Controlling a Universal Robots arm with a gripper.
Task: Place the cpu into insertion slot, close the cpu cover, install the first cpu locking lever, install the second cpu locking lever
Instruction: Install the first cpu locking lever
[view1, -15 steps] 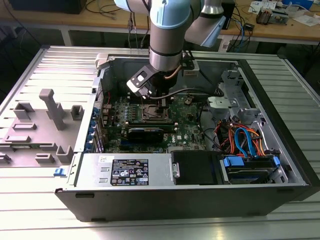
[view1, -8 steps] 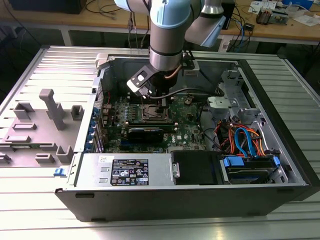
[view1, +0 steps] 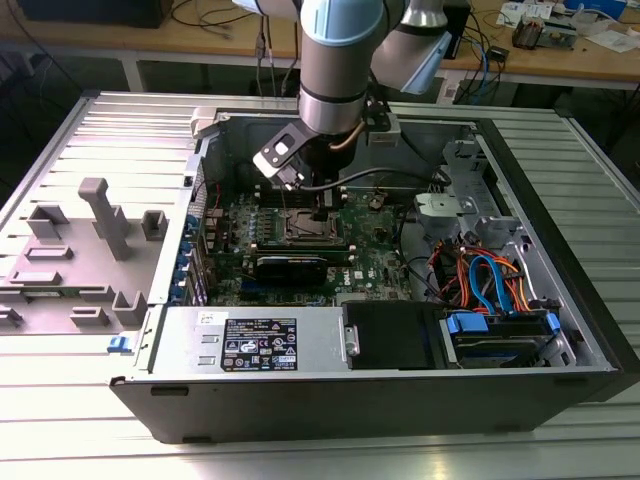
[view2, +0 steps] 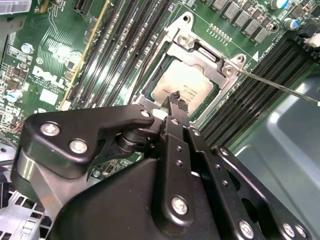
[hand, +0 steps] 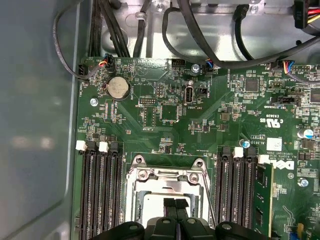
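Hanging clenched and empty, fingertips of gripper (view2: 176, 100) pressed together. Directly beneath the tips: cpu (view2: 192, 82) seated in insertion slot (view1: 304, 229), cpu cover (view2: 202, 47) flat around it.

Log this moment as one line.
cpu: seated under cpu cover | cpu cover: down | tool: shut, tips at cover window | locking lever: one rod sticking out, unlatched

Arm (view1: 335, 60): pale grey tube, light blue joint cap, dark ring below. Silver camera block (view1: 280, 158) at wrist. Hand (view2: 176, 101): matte black linkage plates, rounded knuckles, silver screw heads (view2: 179, 205), narrow ridged fingertips (hand: 170, 205).
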